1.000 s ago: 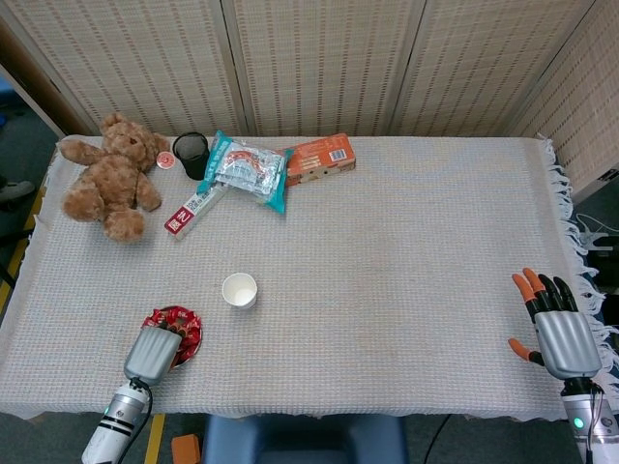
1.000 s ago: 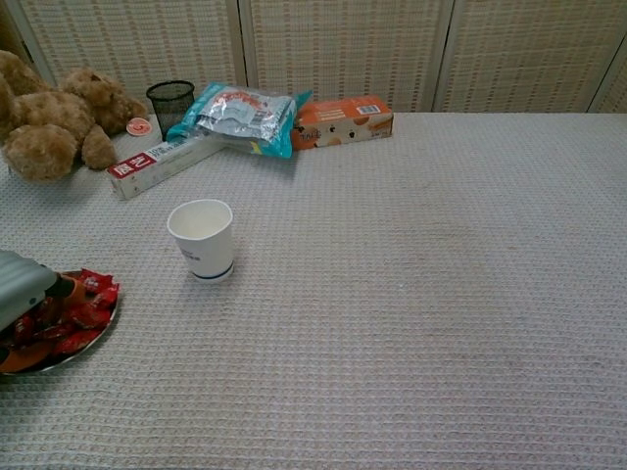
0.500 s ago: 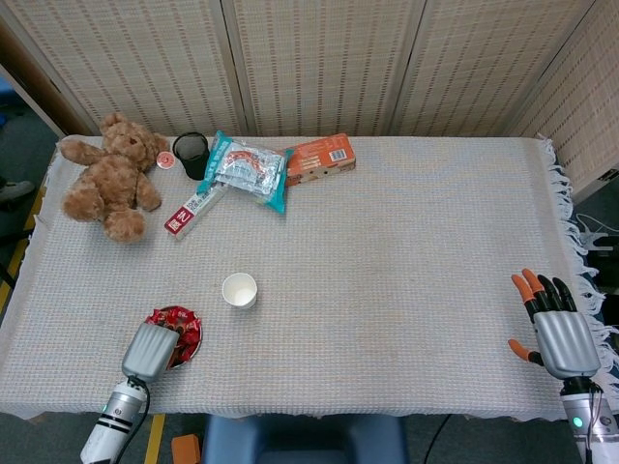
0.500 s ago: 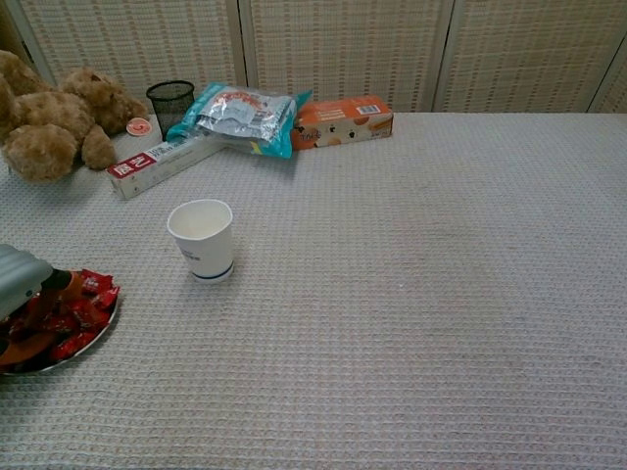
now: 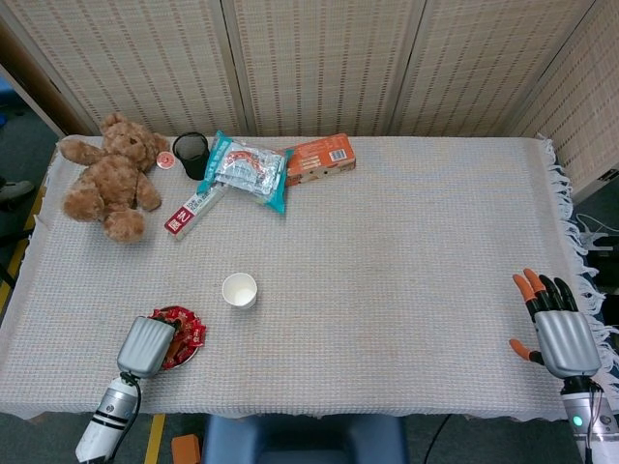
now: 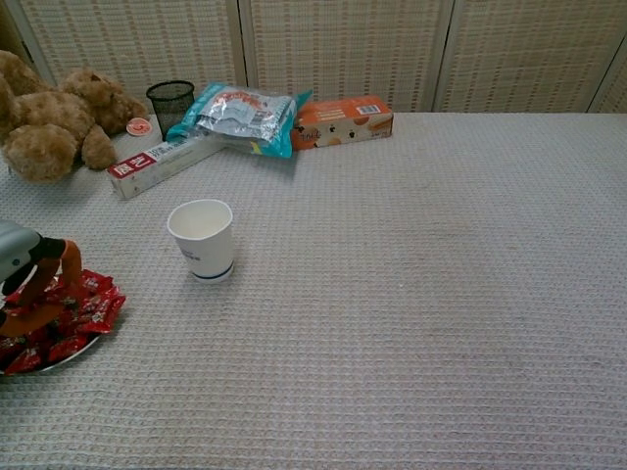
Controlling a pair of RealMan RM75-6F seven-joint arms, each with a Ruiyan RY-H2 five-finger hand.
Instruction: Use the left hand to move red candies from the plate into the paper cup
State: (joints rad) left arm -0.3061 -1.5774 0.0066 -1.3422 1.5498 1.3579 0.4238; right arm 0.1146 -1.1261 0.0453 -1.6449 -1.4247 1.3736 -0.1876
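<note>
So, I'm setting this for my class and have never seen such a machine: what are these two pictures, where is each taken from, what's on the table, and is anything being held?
It is a robot with two arms, each ending in a mechanical hand. Both pictures come from its own cameras: the head view looks down on the whole table, the chest view looks across it from lower down.

The left hand is over a plate of red candies, fingers pointing down into the pile. Whether it has pinched one cannot be told. The right hand rests at the table's far right edge, fingers apart, holding nothing.

A white paper cup stands upright, just beyond the plate. At the back lie a teddy bear, a black mesh cup, a long narrow box, a foil snack bag and an orange box.
</note>
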